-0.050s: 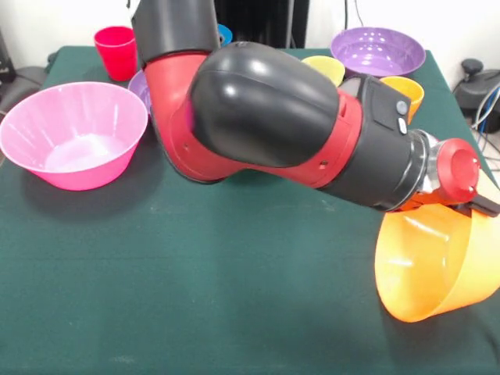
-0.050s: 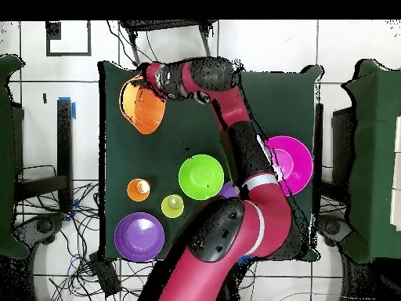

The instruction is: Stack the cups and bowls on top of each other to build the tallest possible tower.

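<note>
- Reaching arm [image 1: 266,117] right across the table [image 1: 203,273] to a corner, most likely so the base of the tower is set away from the other pieces.
- Carrying big orange bowl [image 1: 426,262] at the wrist end, tipped on its side with its mouth facing the table's middle; looks mid-turn toward upside down, judging by the tilt. Lowest edge near the cloth; touching or not, cannot tell.
- Gripping by the gripper [image 1: 449,205] at the bowl's upper rim, with the fingers closed on it.
- Sitting upright and untouched: pink bowl [image 1: 74,133], well apart on the opposite side.
- Waiting along the far edge: purple bowl [image 1: 378,51], with a second purple one mostly hidden behind the arm.
- Resting mid-table in overhead view: green bowl [image 2: 201,175].
- Standing apart as singles: red cup [image 1: 116,51], yellow cup [image 1: 324,69], orange cup [image 1: 406,92].
- Stacking nothing yet; no tower standing.
</note>
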Robot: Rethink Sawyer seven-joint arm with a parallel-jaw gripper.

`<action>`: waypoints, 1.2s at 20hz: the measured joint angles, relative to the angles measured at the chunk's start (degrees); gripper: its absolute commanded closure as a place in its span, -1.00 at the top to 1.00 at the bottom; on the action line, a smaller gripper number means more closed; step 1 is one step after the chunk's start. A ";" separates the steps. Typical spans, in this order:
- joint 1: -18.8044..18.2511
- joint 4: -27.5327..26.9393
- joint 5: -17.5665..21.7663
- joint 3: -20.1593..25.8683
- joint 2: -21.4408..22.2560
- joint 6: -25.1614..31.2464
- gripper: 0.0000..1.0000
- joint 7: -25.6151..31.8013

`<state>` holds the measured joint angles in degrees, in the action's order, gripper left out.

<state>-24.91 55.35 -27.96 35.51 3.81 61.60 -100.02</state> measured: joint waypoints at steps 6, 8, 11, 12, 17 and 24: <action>-1.09 -1.50 0.72 0.10 0.08 1.15 -1.00 0.00; -1.27 -2.09 1.13 0.10 0.04 1.89 -1.00 0.00; -1.51 -3.70 2.78 0.10 -0.05 4.17 -1.00 0.00; -1.55 -4.17 3.37 0.10 -0.06 4.95 -1.00 0.00; -1.52 -7.56 6.70 0.13 -0.62 10.12 -1.00 0.00; -1.52 -13.37 8.53 0.45 -2.87 17.09 -1.00 0.01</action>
<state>-26.43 41.99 -19.43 35.96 0.94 78.69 -100.01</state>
